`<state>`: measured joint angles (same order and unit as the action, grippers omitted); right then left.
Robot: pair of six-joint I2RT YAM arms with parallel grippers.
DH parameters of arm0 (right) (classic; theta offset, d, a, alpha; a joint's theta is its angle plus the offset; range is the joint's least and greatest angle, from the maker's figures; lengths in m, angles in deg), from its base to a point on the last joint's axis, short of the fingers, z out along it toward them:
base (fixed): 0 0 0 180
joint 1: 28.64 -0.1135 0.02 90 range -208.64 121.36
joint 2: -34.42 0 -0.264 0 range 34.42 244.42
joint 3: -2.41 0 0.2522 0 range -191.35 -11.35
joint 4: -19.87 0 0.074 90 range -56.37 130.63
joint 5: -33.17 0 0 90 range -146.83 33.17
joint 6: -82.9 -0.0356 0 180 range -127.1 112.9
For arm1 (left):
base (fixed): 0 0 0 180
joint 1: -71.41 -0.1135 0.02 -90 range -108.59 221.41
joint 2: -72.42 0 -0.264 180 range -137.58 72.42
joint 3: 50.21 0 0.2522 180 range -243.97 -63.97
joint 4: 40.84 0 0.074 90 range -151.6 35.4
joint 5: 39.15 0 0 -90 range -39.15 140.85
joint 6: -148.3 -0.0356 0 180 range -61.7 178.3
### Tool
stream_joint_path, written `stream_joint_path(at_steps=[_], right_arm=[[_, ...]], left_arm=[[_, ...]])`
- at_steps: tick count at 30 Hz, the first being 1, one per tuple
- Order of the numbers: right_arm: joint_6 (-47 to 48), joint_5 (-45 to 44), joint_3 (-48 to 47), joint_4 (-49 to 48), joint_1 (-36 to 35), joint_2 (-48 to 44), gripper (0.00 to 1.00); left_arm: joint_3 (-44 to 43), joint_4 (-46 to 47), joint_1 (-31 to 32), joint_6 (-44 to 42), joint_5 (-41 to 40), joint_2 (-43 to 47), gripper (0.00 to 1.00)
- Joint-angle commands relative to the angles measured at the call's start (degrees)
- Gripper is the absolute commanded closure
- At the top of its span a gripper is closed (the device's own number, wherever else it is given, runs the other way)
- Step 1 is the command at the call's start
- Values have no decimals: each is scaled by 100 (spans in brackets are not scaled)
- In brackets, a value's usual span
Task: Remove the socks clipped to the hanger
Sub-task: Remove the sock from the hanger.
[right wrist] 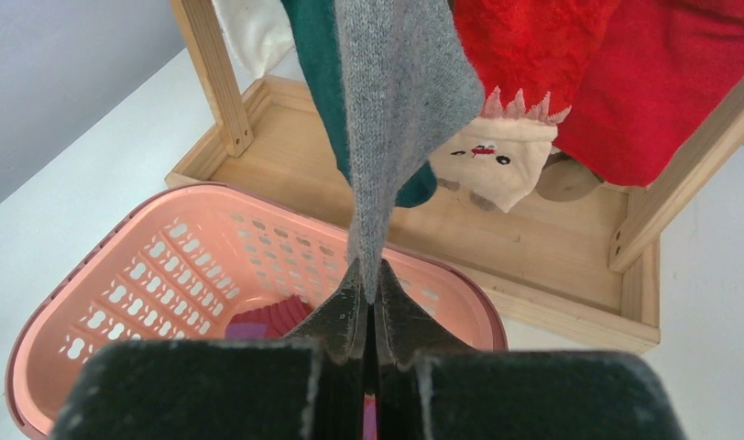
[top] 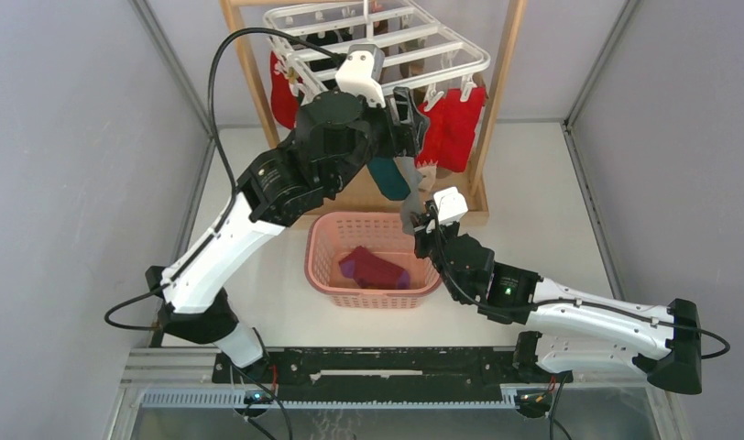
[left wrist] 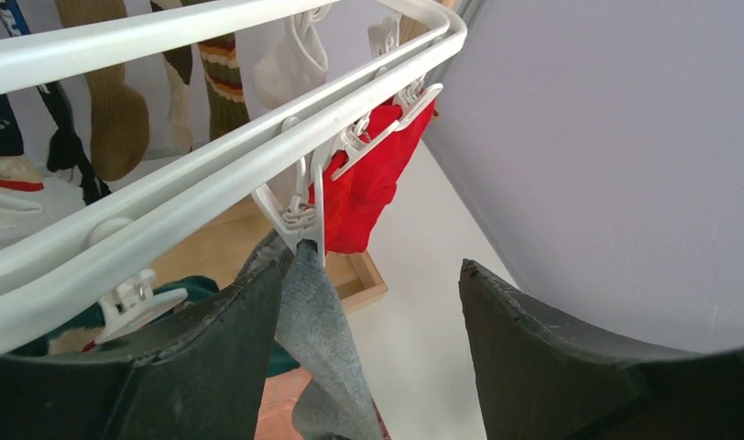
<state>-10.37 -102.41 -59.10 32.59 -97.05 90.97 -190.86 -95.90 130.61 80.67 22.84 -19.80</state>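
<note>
The white hanger (top: 377,38) hangs from the wooden rack with socks clipped under it. A grey sock (left wrist: 324,335) hangs from a white clip (left wrist: 300,215) on the hanger's near bar (left wrist: 213,156). My left gripper (left wrist: 373,266) is open at that clip: its left finger lies against the sock's top and the right finger stands well clear. My right gripper (right wrist: 368,275) is shut on the lower end of the grey sock (right wrist: 396,110), above the basket. Red socks (top: 451,124) and a teal sock (right wrist: 318,73) hang beside it. From above, the left gripper (top: 405,105) is at the hanger's front edge and the right gripper (top: 421,220) is below it.
A pink basket (top: 322,266) stands on the table below the hanger and holds a magenta and red sock (top: 373,269). The wooden rack's upright (top: 497,92) and its base tray (right wrist: 552,293) lie just behind. Brown and striped socks (left wrist: 116,119) hang farther back. Grey walls enclose both sides.
</note>
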Motion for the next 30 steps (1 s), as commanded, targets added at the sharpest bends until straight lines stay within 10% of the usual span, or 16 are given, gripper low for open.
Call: stream_joint_path(at_steps=[1,30], right_arm=[[78,-74,-235,-187,-79,-82,100],[63,-30,-177,-236,-100,-55,100]], left_arm=[[-170,215,-196,-38,232,-167,26],[75,980,-438,-297,-120,-423,41]])
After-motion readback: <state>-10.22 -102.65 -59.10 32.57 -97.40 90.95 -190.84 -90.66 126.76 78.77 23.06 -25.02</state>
